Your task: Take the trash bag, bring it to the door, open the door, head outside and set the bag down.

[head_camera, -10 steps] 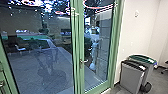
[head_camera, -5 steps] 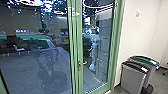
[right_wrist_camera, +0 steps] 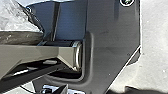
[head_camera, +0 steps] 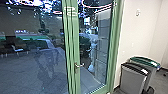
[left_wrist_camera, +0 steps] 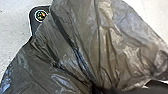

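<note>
The dark, thin-plastic trash bag (left_wrist_camera: 75,50) hangs in broad folds in the left wrist view, drawn together where my left gripper (left_wrist_camera: 96,88) is shut on it. Part of the bag (right_wrist_camera: 20,17) also shows beside the robot's base in the right wrist view. Ahead in the head view stands the green-framed glass door (head_camera: 73,50), closed, with a metal lever handle (head_camera: 79,65) on its frame. How my right gripper stands cannot be told.
A grey bin with a black top (head_camera: 133,78) and another with a green top (head_camera: 145,62) stand right of the door, by the white wall (head_camera: 137,32). Paving (head_camera: 22,72) lies beyond the glass, where dim reflections overlap it. A pale upright shape behind the handle is unclear.
In the head view the door's frame and handle have shifted a little to the left and lower, while the wall and bins appear in nearly the same place. The door remains closed.
</note>
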